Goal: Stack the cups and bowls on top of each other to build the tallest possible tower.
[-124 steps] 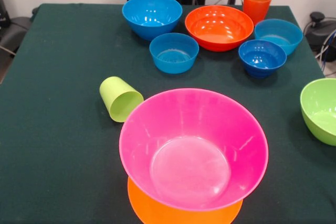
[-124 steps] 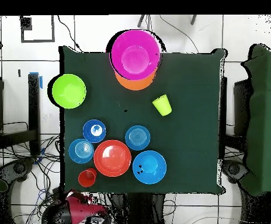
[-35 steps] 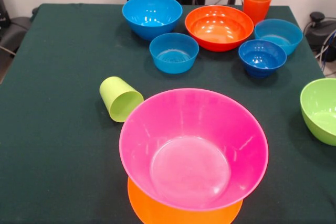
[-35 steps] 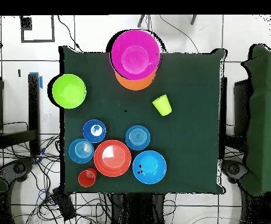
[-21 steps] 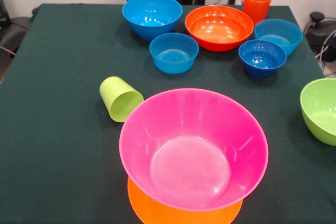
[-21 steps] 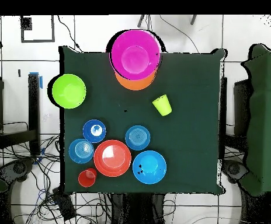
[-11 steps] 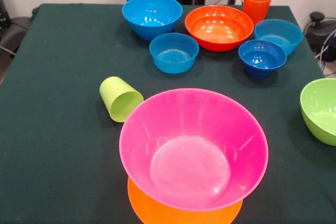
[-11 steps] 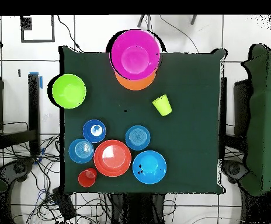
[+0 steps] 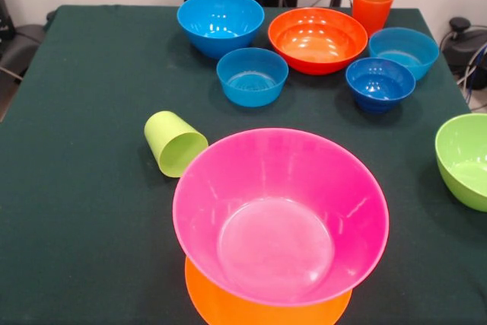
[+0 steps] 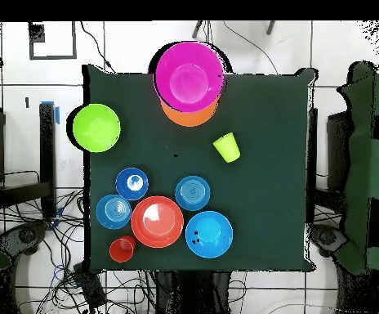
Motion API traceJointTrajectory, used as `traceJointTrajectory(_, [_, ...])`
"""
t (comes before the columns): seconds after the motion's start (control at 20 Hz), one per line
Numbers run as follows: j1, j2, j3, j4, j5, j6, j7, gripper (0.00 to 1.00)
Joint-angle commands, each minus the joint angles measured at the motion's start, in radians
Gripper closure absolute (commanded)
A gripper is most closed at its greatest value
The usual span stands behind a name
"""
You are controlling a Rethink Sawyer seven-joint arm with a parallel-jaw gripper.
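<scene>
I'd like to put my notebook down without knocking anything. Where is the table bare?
The widest bare cloth lies beside the tipped lime cup and the pink bowl, away from the lime-green bowl. It is crowded at the robot's edge, where the blue bowls, the red-orange bowl and the orange cup cluster.

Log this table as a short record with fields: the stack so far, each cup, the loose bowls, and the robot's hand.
stack: pink bowl sits upright on the upturned orange bowl
green cup: lying on its side beside the pink bowl
orange cup: upright at the far edge of the table
loose bowls: big blue bowl, red bowl, three small blue bowls, green bowl, all upright and unstacked
hand: not in view
</scene>
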Motion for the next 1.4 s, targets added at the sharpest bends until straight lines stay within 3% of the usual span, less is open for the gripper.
traceJointTrajectory(0.05, [-0.014,-0.057,0.037,0.008,-0.006,0.032,0.191,0.0])
traceJointTrajectory(0.25, [0.004,-0.033,0.032,-0.009,0.016,0.026,0.185,0.0])
traceJointTrajectory(0.7, [0.014,0.146,-0.006,-0.112,0.037,-0.042,0.172,0.0])
traceJointTrajectory(0.95, [-0.031,0.202,-0.026,-0.137,0.015,-0.074,0.196,0.0])
traceJointTrajectory(1.4, [-0.078,0.205,-0.054,-0.124,-0.044,-0.105,0.168,0.0])
